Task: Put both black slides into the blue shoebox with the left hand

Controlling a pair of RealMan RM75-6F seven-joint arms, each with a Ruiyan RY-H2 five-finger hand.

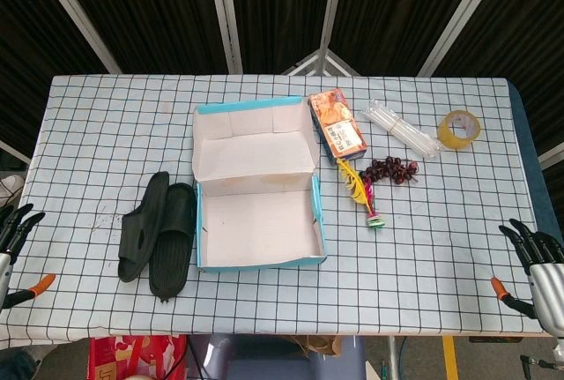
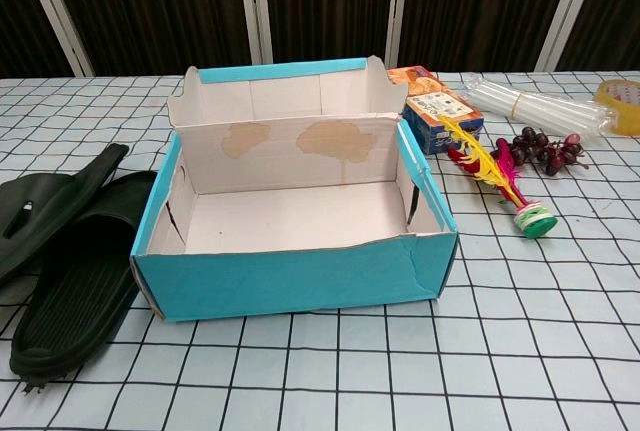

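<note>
Head view: both black slides (image 1: pixel 159 235) are seen side by side on the worktop (image 1: pixel 441 221), just left of the open blue shoebox (image 1: pixel 257 262). The left hand (image 1: pixel 12 230) and right hand (image 1: pixel 539 261) are held at the edges, fingers spread, holding nothing. Chest view: the slides (image 2: pixel 70 261) are seen touching the shoebox (image 2: pixel 290 281).

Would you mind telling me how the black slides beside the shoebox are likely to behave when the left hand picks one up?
The black slides look like soft moulded rubber, so one would probably flex or droop if gripped at one end. They overlap, so lifting one may drag the other. The ribbed sole showing in the chest view should give the left hand fair grip.
</note>
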